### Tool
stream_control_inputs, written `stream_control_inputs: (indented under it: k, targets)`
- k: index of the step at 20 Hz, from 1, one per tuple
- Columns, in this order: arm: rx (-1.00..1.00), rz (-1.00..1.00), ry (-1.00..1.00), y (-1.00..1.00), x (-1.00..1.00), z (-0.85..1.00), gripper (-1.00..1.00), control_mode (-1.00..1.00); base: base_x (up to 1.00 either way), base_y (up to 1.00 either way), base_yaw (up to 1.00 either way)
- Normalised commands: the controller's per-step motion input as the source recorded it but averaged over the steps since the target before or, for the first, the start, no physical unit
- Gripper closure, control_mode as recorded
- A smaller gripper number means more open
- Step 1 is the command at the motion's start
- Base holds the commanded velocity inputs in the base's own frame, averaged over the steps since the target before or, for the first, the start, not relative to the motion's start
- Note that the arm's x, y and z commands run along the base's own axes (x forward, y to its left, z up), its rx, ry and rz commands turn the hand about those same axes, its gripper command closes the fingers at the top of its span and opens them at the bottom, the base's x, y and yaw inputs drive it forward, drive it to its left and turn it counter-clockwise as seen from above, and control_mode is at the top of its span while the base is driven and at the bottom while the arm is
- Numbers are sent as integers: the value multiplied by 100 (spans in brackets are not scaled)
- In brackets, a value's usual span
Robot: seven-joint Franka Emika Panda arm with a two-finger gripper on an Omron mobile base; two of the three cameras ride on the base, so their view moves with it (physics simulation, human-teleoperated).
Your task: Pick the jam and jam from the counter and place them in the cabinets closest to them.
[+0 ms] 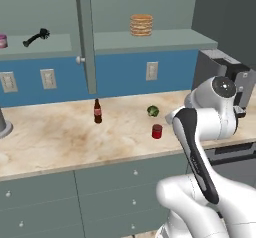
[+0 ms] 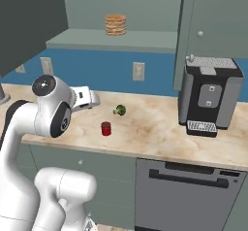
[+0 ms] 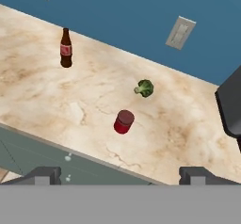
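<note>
The dark red jam [image 1: 157, 131] [image 2: 106, 128] [image 3: 124, 122] stands upright on the marbled counter [image 1: 50, 137] near its front edge. The purple jam [image 1: 2, 41], with its paler top, sits on the pale shelf of the open cabinet [image 1: 150, 40] at the far left. My gripper [image 3: 121, 175] hangs in the air above the counter's front edge, short of the red jar. It is open wide and holds nothing. In the right base view the white hand [image 2: 85, 99] is up and to the left of the red jar.
A brown bottle [image 1: 97, 111] [image 3: 66, 49] and a green leafy ball [image 1: 153, 111] [image 3: 145, 88] stand behind the red jar. A cabinet door [image 1: 86, 37] juts out edge-on over the counter. A stack of flat cakes [image 2: 116, 24] sits on the shelf. A coffee machine [image 2: 209, 96] stands at the right.
</note>
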Motion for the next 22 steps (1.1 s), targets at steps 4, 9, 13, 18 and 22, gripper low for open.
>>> stream_control_inputs:
  k: [4, 9, 13, 18, 22]
  targets:
    - [0, 0, 0, 0, 0, 0, -100, 100, 12, 0, 0]
    - [0, 0, 0, 0, 0, 0, -100, 100, 43, 0, -1]
    - [0, 0, 0, 0, 0, 0, -100, 100, 47, 0, -2]
    - [0, 0, 0, 0, 0, 0, -100, 100, 42, 0, -2]
    - [0, 0, 0, 0, 0, 0, -100, -100, 5, 0, 0]
